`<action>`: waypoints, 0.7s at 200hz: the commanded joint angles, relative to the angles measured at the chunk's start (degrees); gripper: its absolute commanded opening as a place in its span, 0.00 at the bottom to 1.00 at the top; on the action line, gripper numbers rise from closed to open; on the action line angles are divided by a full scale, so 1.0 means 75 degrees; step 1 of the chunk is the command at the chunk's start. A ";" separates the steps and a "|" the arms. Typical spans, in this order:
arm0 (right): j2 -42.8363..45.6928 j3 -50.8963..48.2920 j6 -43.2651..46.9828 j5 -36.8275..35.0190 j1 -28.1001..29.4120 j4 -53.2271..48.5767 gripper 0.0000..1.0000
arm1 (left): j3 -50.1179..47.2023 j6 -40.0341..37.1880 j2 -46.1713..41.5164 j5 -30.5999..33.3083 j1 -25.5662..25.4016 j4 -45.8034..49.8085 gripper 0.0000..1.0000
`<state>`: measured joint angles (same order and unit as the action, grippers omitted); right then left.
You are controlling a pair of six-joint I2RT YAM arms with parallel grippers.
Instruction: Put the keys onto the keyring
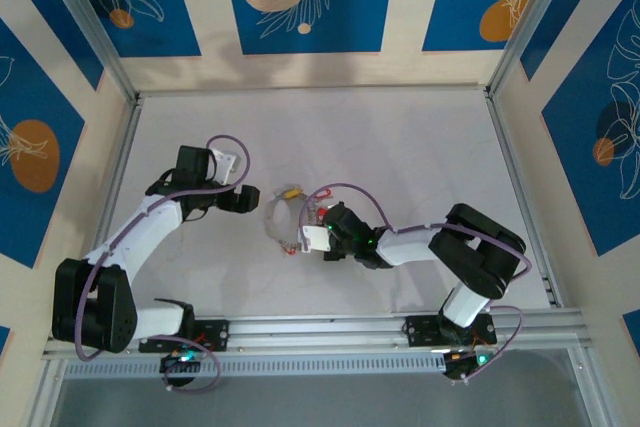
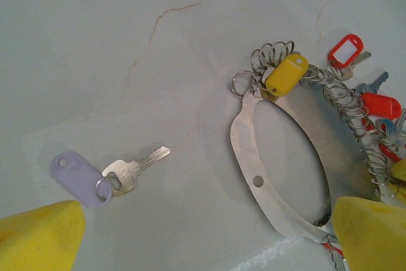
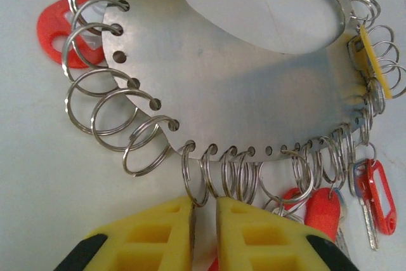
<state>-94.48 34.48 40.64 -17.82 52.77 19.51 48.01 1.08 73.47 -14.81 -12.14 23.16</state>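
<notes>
Keyring (image 3: 222, 93), flat on the counter (image 2: 190, 30) just ahead of the right gripper (image 3: 204, 217), which is part open at the rim rings (image 3: 190, 179), we judge to steady it; left gripper (image 2: 206, 239) spread, a loose key (image 2: 130, 172) just ahead.

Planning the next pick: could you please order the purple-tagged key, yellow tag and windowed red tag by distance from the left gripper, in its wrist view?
1. Purple-tagged key, lower left.
2. Yellow tag, upper centre-right.
3. Windowed red tag, top right.
</notes>
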 commanded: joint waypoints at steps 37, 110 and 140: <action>-0.0159 0.0000 0.0274 0.0042 0.0085 0.0330 0.18 | -0.0014 0.0110 -0.0169 -0.0202 -0.0071 -0.0069 1.00; 0.0016 -0.0378 0.0408 0.0130 0.0148 0.1105 0.08 | -0.0564 -0.0029 -0.0839 -0.0493 -0.0069 -0.0857 1.00; 0.0657 -0.0697 0.0281 0.0843 0.0074 0.1095 0.06 | -0.1674 -0.0636 -0.1749 -0.1703 -0.0078 -0.2518 1.00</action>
<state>-94.00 30.98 43.16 -16.64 53.63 25.50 41.21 0.58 65.47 -18.55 -12.25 15.42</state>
